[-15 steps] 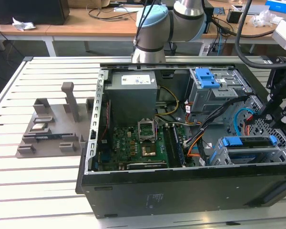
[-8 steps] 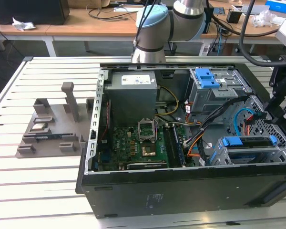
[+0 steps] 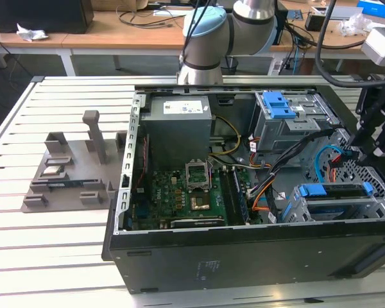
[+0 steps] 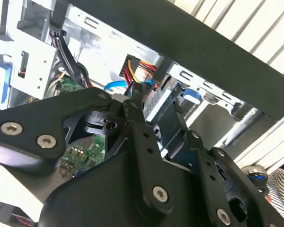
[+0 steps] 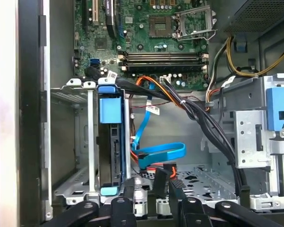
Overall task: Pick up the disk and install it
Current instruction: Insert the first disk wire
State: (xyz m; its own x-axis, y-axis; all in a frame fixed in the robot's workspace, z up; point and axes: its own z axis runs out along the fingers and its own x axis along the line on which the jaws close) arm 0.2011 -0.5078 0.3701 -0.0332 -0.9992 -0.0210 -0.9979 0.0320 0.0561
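The disk (image 3: 333, 192) sits slotted in the grey metal cage (image 3: 306, 212) at the front corner of the open computer case, on the exterior view's right; its blue rails show along the cage's top. In the first wrist view the disk (image 5: 111, 146) stands on edge inside that cage (image 5: 80, 137), with a blue rail end at each end. My gripper (image 3: 362, 146) hangs just above and behind the cage, apart from the disk. Its black fingers (image 5: 160, 182) sit close together with nothing between them, next to a blue flat cable (image 5: 156, 153). In the second wrist view my gripper (image 4: 149, 113) points into the case.
The case (image 3: 244, 256) lies open on a slatted white table (image 3: 45, 244). Inside are a grey power supply (image 3: 179, 119), a green motherboard (image 3: 179, 192), a second drive cage with a blue latch (image 3: 279, 106) and loose cables (image 5: 194, 113). A grey fixture (image 3: 70, 173) stands at the exterior view's left.
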